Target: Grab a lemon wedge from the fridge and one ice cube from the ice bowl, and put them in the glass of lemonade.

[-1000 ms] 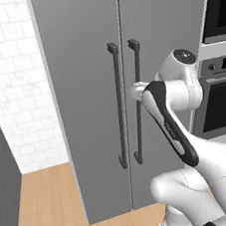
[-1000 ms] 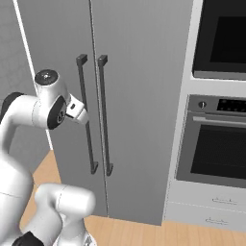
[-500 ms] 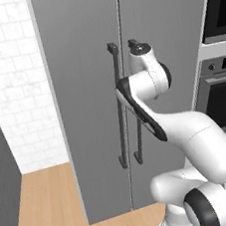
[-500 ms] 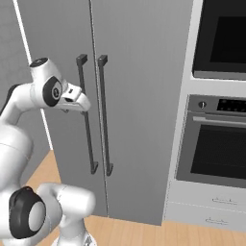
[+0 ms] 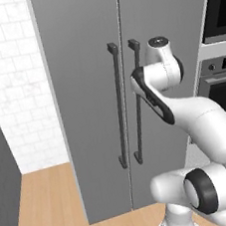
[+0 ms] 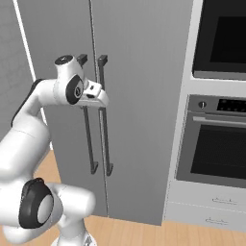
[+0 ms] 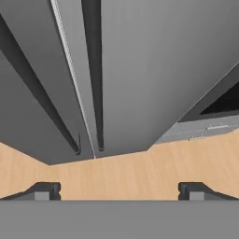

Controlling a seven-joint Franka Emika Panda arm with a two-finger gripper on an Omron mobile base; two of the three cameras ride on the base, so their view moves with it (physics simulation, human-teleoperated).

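Fridge (image 5: 87, 88) doors are shut, and your tool (image 6: 102, 98) is wide open, gripping nothing. You could easily slip between the two handles (image 5: 118, 104) and yank the wrong one.

A home kitchen, rendered rather than photographed. The tall grey two-door fridge (image 5: 97, 87) with dark vertical bar handles (image 5: 118, 104) is the landmark. Right of the fridge, a built-in oven (image 6: 216, 144) with a dark glass door and a control strip sits in a pale column, a second dark appliance window (image 6: 223, 36) above it and drawers (image 6: 211, 211) beneath. Left of the fridge runs a white tiled wall (image 5: 16, 86). Below the fridge lies a light wooden plank floor (image 5: 51, 203).
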